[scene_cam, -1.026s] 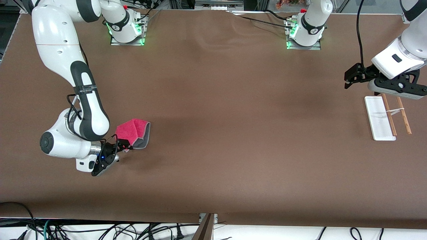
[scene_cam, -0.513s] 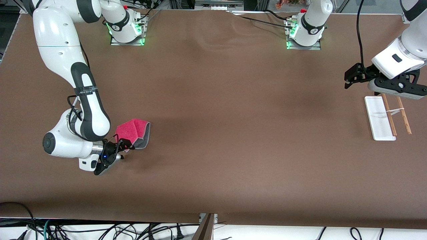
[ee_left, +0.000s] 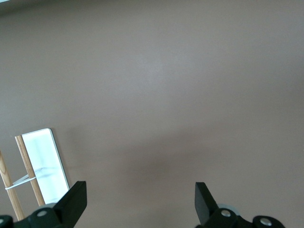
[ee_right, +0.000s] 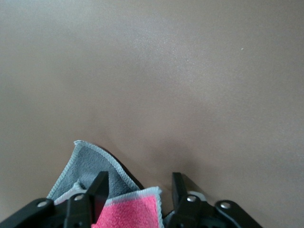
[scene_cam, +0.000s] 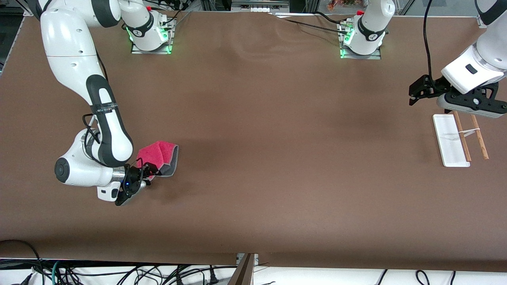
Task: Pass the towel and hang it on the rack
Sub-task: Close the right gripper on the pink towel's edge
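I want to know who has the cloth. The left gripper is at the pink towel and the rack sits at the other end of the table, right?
Not quite. It is the right gripper at the pink towel, as the front view shows. The left gripper waits up by the rack.

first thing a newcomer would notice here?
The pink towel, folded with its grey side showing, lies at the right arm's end of the table, the right gripper astride its edge, fingers apart. At the left arm's end, the open left gripper waits near the rack.
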{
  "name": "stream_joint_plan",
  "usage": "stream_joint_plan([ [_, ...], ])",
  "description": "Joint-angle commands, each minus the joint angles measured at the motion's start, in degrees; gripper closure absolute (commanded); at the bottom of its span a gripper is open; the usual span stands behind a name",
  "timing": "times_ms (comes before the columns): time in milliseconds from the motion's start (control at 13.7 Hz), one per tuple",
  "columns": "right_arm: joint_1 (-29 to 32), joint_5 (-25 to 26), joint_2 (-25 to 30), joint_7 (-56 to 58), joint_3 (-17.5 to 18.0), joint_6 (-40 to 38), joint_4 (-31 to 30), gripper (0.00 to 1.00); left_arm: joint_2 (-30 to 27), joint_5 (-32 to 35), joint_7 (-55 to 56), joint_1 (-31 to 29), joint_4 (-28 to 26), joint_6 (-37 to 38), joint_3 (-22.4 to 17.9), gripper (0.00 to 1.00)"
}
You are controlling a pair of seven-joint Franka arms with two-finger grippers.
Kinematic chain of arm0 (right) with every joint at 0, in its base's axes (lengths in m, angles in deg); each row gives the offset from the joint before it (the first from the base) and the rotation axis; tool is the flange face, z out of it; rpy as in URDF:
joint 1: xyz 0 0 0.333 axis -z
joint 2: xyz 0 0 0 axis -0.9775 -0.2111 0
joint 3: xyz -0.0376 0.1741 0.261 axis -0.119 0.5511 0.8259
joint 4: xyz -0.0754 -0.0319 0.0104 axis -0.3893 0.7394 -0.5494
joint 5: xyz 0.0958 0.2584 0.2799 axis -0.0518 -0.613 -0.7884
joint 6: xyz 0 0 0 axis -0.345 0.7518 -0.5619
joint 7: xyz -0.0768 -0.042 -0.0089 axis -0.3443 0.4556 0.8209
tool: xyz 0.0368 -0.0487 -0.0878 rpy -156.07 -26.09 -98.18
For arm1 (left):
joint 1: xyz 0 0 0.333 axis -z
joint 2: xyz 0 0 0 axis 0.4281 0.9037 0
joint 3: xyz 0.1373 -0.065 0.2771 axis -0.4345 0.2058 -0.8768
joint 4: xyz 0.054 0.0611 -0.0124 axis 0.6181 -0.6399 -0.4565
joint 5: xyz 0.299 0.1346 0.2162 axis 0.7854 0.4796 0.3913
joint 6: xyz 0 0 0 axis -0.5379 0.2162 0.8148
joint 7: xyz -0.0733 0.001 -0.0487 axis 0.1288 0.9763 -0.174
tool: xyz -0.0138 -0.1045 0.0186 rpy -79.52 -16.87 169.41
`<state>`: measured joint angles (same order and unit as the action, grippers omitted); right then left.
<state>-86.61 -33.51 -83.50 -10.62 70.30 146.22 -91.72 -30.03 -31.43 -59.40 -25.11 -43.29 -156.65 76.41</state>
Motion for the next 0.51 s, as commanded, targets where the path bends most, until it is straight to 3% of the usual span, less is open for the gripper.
stream_joint_plan([
  [0,0.62,-1.38,0.49,2.30,0.22,-0.60,-0.57,0.49,0.06,-0.51,0.00,-0.07,1.03,0.85,0.05,0.00],
  [440,1.49,-1.38,0.49,2.57,0.22,-2.09,-0.57,0.70,0.06,-0.51,-0.08,-0.07,1.03,0.94,0.05,0.00],
])
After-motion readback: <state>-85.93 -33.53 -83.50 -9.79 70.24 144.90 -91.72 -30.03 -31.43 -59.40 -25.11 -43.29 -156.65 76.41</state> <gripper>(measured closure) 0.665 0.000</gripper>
